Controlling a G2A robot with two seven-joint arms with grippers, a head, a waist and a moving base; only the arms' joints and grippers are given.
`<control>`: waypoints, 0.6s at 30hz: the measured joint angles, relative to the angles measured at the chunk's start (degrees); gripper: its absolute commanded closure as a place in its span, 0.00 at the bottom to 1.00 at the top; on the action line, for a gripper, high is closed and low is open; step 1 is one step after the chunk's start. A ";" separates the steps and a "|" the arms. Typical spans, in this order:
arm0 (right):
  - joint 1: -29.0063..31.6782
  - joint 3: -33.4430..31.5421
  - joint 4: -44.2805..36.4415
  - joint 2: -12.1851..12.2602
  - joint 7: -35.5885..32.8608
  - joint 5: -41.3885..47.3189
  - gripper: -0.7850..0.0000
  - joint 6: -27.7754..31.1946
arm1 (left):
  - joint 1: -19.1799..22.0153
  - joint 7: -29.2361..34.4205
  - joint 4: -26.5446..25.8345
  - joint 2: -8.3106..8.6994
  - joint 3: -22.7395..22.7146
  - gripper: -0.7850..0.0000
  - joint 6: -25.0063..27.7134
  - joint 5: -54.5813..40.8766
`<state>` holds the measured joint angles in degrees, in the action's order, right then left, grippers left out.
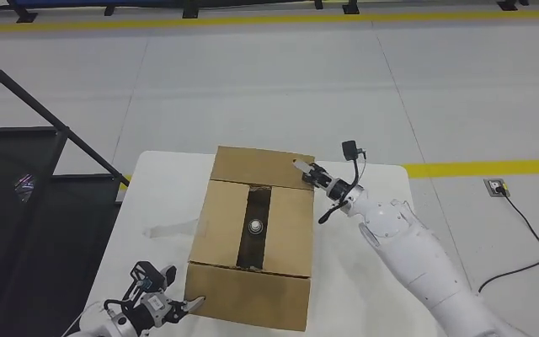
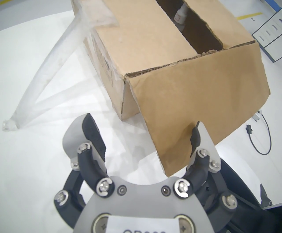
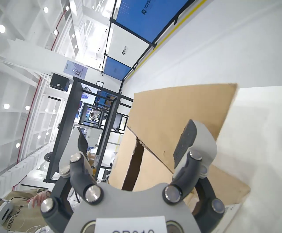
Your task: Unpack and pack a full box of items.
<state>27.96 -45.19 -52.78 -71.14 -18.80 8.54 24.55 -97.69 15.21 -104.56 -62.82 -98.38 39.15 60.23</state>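
Note:
A brown cardboard box (image 1: 253,240) stands in the middle of the white table (image 1: 362,278). Its two long top flaps lie nearly shut, and the dark gap between them shows a white bottle top (image 1: 255,225) (image 2: 179,15). The near end flap (image 2: 198,88) hangs outward and down. My left gripper (image 1: 192,303) (image 2: 145,136) is open at the box's near left corner, with that flap's lower corner between its fingers (image 2: 94,136). The far end flap (image 3: 182,106) stands up. My right gripper (image 1: 306,171) (image 3: 132,141) is open at the far right corner, beside this flap.
A strip of clear tape (image 1: 168,227) (image 2: 44,72) trails from the box's left side across the table. A black frame (image 1: 50,126) stands off the table's left edge. A cable (image 1: 514,211) lies on the floor to the right.

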 measured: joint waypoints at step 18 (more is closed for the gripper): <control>5.64 -5.60 -6.60 0.42 -8.26 2.65 0.00 16.74 | -0.41 -10.72 -0.50 -0.74 -3.95 0.00 -13.63 -12.13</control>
<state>33.61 -50.79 -59.39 -70.72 -27.06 11.19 41.29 -98.09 4.50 -105.06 -63.55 -102.32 25.53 48.09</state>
